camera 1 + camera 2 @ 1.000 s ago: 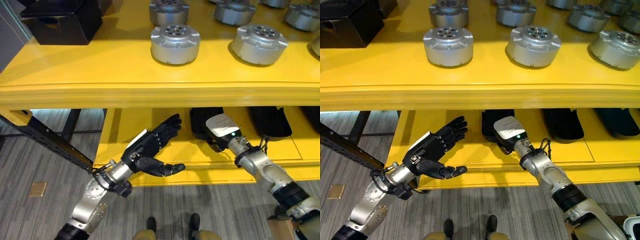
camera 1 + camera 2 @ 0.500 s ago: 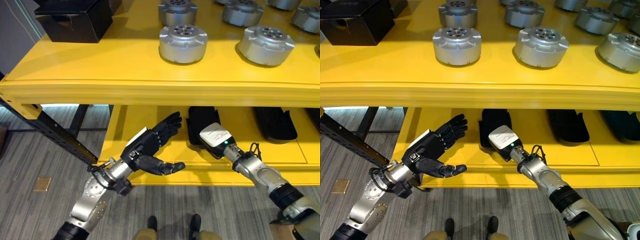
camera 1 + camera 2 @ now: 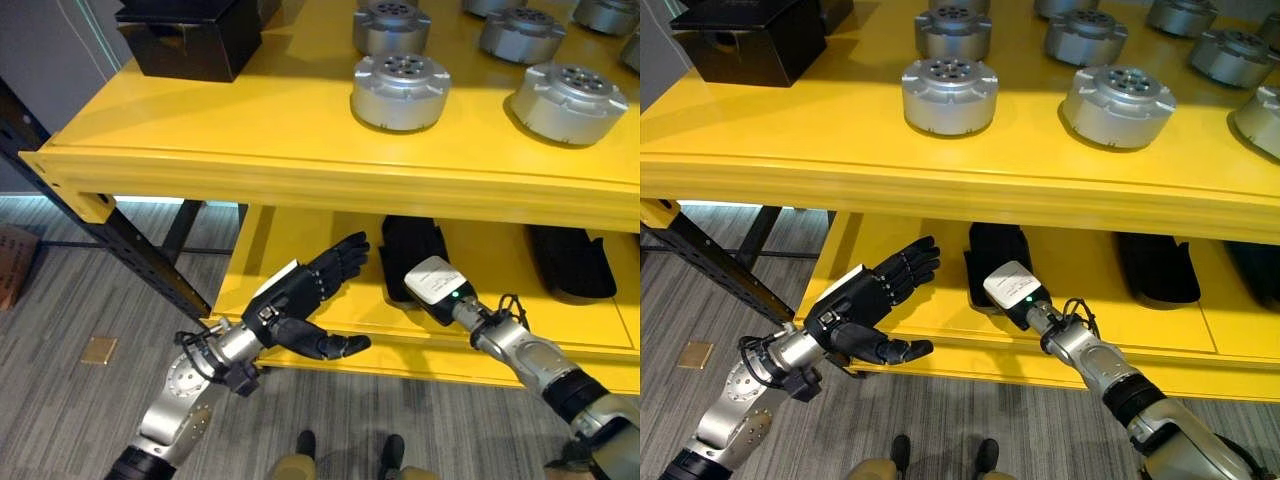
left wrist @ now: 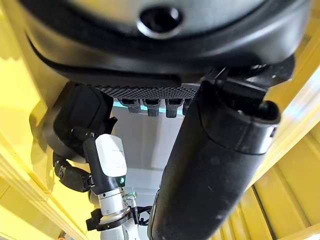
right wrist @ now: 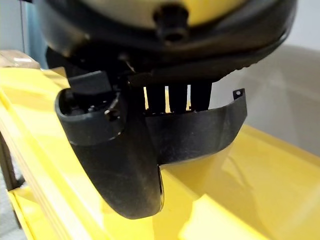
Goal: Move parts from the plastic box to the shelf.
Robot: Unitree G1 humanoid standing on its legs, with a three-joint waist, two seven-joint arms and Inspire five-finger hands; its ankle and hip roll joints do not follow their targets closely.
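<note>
Yellow shelf [image 3: 250,170], two levels. Upper level: silver round parts [image 3: 402,90] standing in rows toward the right end, none touching; a black box [image 3: 190,35] at the far left corner.

Lower level: black moulded trays lying side by side along the back. The leftmost tray [image 3: 410,250] has the right hand [image 3: 432,290] at its near end, white back plate up; the right wrist view shows its fingers [image 5: 170,97] reaching over the tray's dark curved wall and the thumb outside it. A second black tray [image 3: 570,262] lies farther right, apart from the first.

Left hand [image 3: 300,300] hangs in front of the lower level's near edge, left of the leftmost tray, fingers straight and spread, thumb out, holding nothing. The right hand still holds the leftmost tray.

Grey striped floor [image 3: 90,400] below.
</note>
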